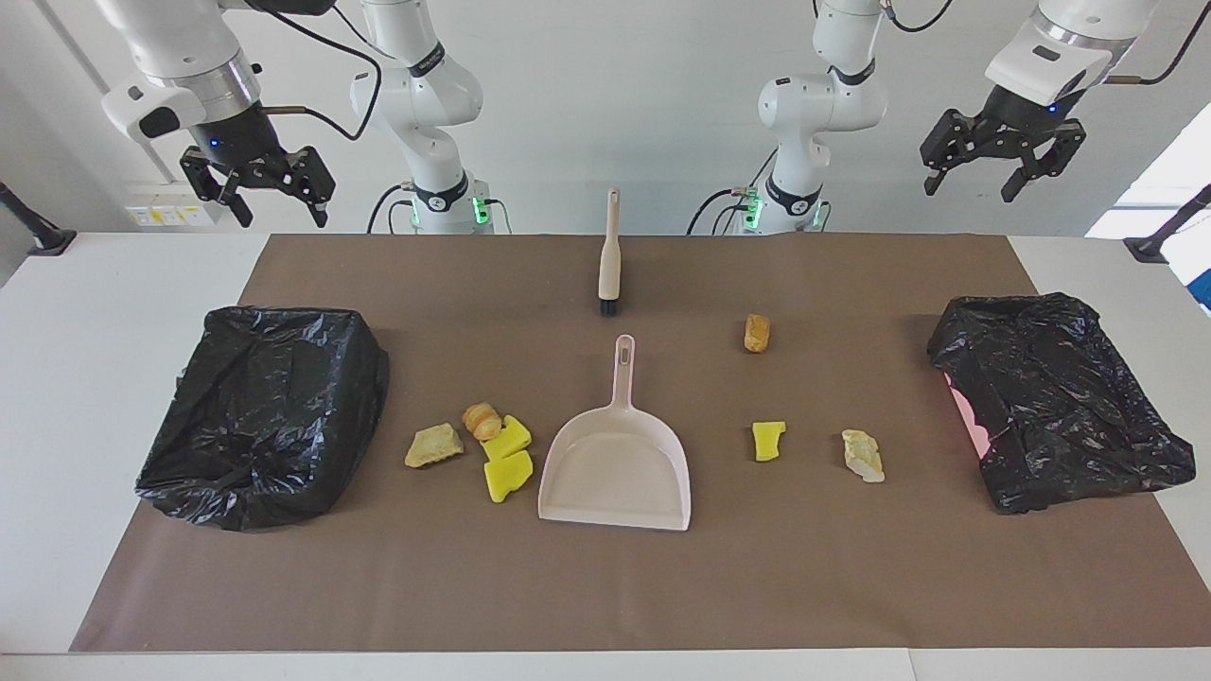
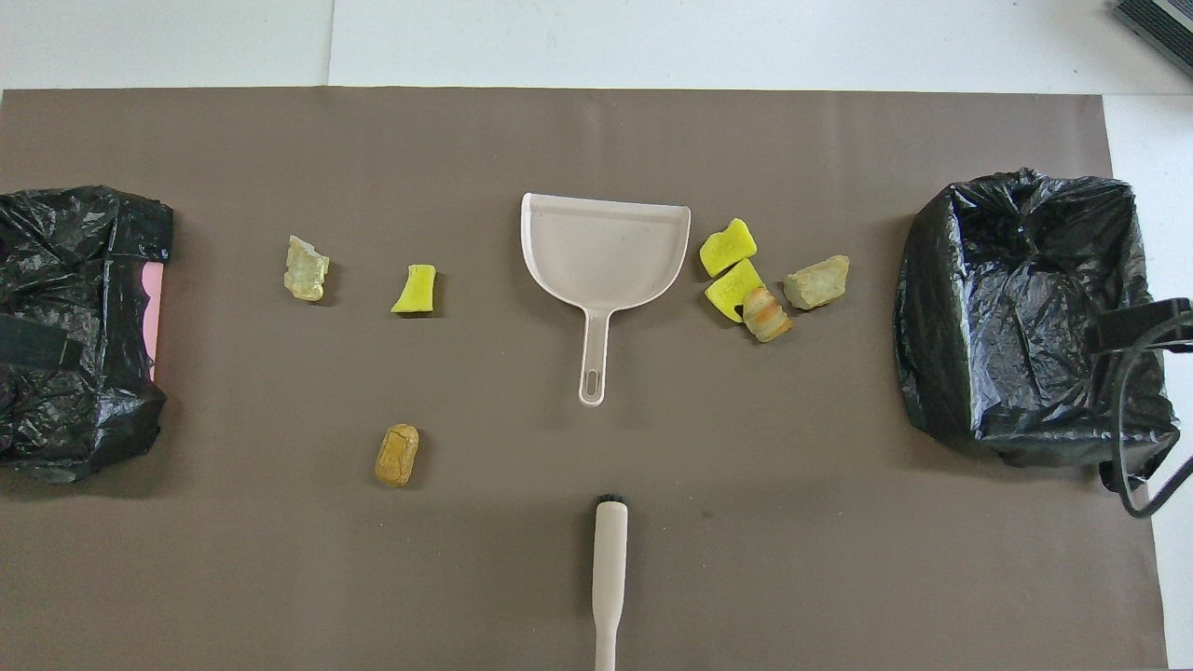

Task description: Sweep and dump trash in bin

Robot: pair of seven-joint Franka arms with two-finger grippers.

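Note:
Several scraps of trash lie on the brown mat. Two yellow sponge chunks (image 1: 508, 456) (image 2: 729, 266), an orange-brown lump (image 1: 482, 420) and a tan lump (image 1: 434, 445) cluster beside the pale pink dustpan (image 1: 615, 468) (image 2: 606, 247). Toward the left arm's end lie a yellow chunk (image 1: 768, 440), a pale lump (image 1: 863, 455) and a brown lump (image 1: 756, 333) (image 2: 397, 455). A black-bagged bin (image 1: 265, 416) (image 2: 1025, 308) stands at the right arm's end, another bin (image 1: 1060, 416) (image 2: 75, 326) at the left arm's. My right gripper (image 1: 279, 213) and left gripper (image 1: 972, 187) hang open and empty, high over the bins at their own ends.
A beige hand brush (image 1: 609, 255) (image 2: 610, 568) lies on the mat between the dustpan's handle and the robots, bristles toward the dustpan. White tabletop borders the brown mat (image 1: 605, 586). A dark piece with a cable (image 2: 1142, 326) shows over the bin at the right arm's end.

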